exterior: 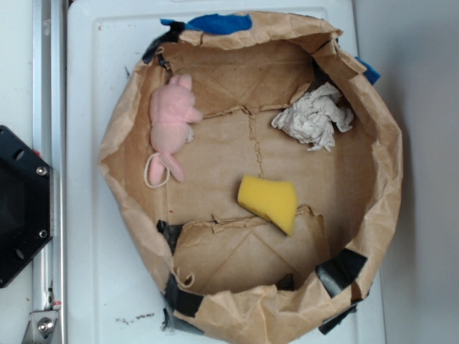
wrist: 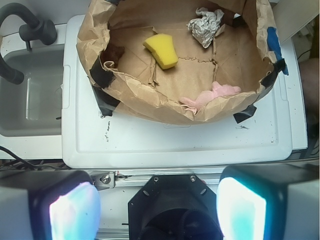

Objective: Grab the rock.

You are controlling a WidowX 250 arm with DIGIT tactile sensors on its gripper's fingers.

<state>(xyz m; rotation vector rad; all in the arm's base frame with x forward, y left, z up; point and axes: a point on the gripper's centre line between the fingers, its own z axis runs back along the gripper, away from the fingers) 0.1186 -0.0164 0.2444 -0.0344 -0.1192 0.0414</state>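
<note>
My gripper [wrist: 157, 205] is wide open, holding nothing, parked outside the paper bin [exterior: 387, 179]. The rock [exterior: 313, 116] sits by the far wall, opposite the pink plush [exterior: 171, 122]. Looks crinkly, rigid-ish, probably light, so I'd pinch across its middle bulk.

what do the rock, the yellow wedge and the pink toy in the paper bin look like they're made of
Rock: looks like crumpled foil or paper, grey-white with sharp creases and a dull sheen; probably not real stone.
Yellow wedge: likely foam sponge, matte with soft rounded edges.
Pink toy: plush fabric, fuzzy and limp.
Bin: brown kraft paper, wrinkled and taped.
</note>
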